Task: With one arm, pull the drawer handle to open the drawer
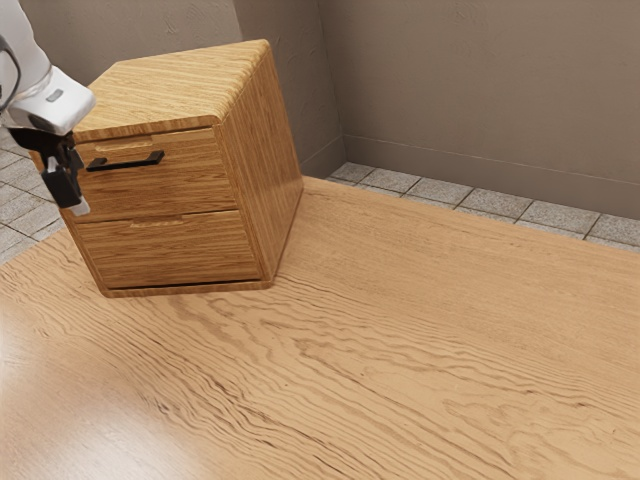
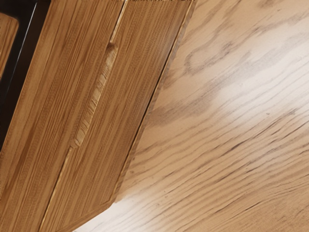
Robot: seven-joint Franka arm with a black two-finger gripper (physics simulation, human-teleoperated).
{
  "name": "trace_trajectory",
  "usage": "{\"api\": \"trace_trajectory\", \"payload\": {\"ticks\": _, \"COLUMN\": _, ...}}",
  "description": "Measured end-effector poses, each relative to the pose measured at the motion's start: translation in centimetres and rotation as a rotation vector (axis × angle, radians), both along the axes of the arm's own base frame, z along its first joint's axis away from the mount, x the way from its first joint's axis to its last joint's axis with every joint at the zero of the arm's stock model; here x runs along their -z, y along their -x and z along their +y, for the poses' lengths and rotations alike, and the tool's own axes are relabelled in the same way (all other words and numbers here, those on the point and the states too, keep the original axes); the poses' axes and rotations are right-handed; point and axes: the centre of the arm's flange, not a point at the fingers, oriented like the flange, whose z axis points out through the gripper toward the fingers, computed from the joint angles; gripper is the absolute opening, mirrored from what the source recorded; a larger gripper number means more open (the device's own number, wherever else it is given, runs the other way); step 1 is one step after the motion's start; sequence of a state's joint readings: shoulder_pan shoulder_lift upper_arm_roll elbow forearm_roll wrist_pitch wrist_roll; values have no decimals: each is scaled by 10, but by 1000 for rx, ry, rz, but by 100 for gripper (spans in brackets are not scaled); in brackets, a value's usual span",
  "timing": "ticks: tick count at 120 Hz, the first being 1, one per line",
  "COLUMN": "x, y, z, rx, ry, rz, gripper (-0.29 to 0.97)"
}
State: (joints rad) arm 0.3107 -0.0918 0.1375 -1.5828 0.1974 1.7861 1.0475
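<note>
A wooden cabinet (image 1: 185, 90) with two drawers stands on the table at the exterior view's left. The top drawer (image 1: 175, 185) carries a black bar handle (image 1: 125, 160). The lower drawer (image 1: 170, 250) has a wooden grip (image 2: 95, 96), which the wrist view shows close up. My gripper (image 1: 68, 195) hangs in front of the top drawer's left edge, just beside the left end of the black handle and apart from its middle. In the wrist view a dark strip (image 2: 14, 67) runs along the lower drawer front, on the side next to the table top.
The cabinet rests on a broad wooden table top (image 1: 400, 340). Behind it are a grey tiled floor (image 1: 480, 200) and plain walls (image 1: 480, 70). The table stretches open to the exterior view's right and front.
</note>
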Motion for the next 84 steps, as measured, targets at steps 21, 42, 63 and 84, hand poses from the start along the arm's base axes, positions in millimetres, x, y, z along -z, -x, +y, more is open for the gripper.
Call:
{"api": "trace_trajectory", "payload": {"ticks": 21, "x": 11, "y": -16, "z": -3, "rx": 18, "ry": -14, "rz": 5, "gripper": 68}}
{"api": "trace_trajectory", "payload": {"ticks": 42, "x": 13, "y": -19, "z": 9, "rx": 5, "ry": -27, "rz": 0, "gripper": 68}}
{"api": "trace_trajectory", "payload": {"ticks": 63, "x": 15, "y": -28, "z": 20, "rx": 3, "ry": -42, "rz": -12, "gripper": 68}}
{"api": "trace_trajectory", "payload": {"ticks": 84, "x": 15, "y": -36, "z": 25, "rx": 14, "ry": -52, "rz": -23, "gripper": 68}}
